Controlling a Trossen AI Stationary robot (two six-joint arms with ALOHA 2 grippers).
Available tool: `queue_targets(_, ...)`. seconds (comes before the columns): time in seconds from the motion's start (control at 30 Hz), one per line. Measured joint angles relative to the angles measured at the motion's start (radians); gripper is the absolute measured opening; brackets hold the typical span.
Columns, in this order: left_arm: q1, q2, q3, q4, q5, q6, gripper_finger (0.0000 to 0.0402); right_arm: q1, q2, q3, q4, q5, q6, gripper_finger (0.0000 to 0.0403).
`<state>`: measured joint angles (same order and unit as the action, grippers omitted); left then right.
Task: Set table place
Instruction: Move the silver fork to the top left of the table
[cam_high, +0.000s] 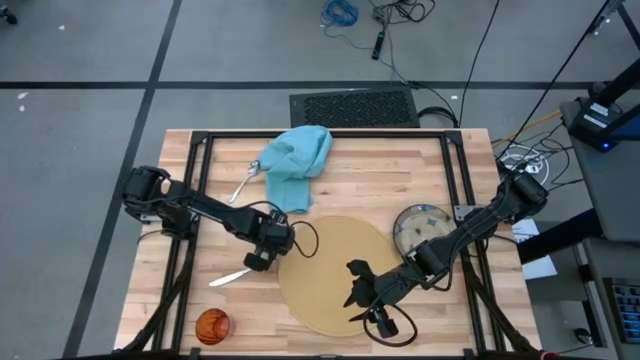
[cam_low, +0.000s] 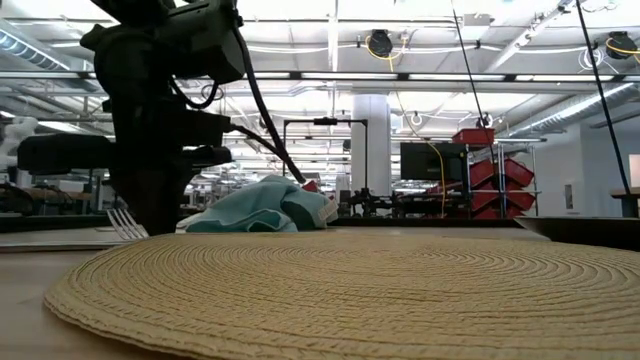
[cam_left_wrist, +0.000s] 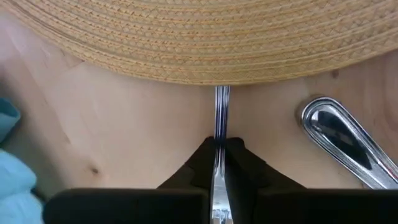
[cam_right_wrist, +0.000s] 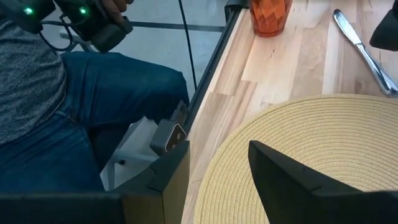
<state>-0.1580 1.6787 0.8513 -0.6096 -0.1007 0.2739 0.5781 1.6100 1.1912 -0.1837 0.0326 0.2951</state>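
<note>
A: Where do I stand on the place setting?

B: The mat lies toward the near edge of the worktop, centred. The napkin sits bunched by the far edge with a spoon beside it. The bowl is just off the mat's right side, the cup at the near left corner, the knife left of the mat.

A: Left pincer?

B: I have the left pincer clenched on a thin utensil handle, edge-on, its tip touching the mat's rim. The knife rests just beside it. I judge the low grip suits sliding the piece flat alongside the mat.

A: Right pincer?

B: The right pincer hovers over the mat's near right part, fingers spread, holding nothing. A seated person shows beyond the near edge.
</note>
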Motion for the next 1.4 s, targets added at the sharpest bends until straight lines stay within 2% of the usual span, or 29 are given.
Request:
queue_targets(0.23, 0.093, 0.001, 0.000, -0.116, -0.043, -0.007, 0.0002, 0.007, 0.000, 0.000, -0.001, 0.025, -0.001, 0.0155)
queue_targets(0.4, 0.171, 0.003, -0.004, -0.212, -0.165, -0.032, 0.0001, 0.021, 0.000, 0.000, -0.001, 0.037, -0.002, 0.0155)
queue_targets(0.5, 0.249, 0.005, -0.007, -0.270, -0.187, -0.070, 0.0000, 0.027, 0.000, 0.000, -0.002, 0.051, -0.005, 0.0155)
queue_targets(0.97, 0.564, 0.005, -0.010, -0.267, -0.215, -0.133, 0.0001, 0.032, 0.000, 0.000, -0.003, 0.054, -0.009, 0.0155)
queue_targets(1.07, 0.580, 0.004, -0.010, -0.267, -0.216, -0.153, 0.0018, 0.033, 0.000, 0.000, -0.006, 0.054, -0.009, 0.0155)
queue_targets(1.2, 0.581, -0.037, -0.012, -0.260, -0.282, -0.161, 0.0071, 0.033, 0.000, 0.000, -0.017, 0.054, -0.011, 0.0155)
queue_targets(1.3, 0.582, -0.101, -0.010, -0.255, -0.325, -0.167, 0.0107, 0.033, 0.000, 0.000, -0.019, 0.053, -0.021, 0.0155)
queue_targets(1.4, 0.580, -0.176, -0.009, -0.278, -0.307, -0.195, 0.0128, 0.033, 0.001, 0.000, -0.023, 0.050, -0.027, 0.0155)
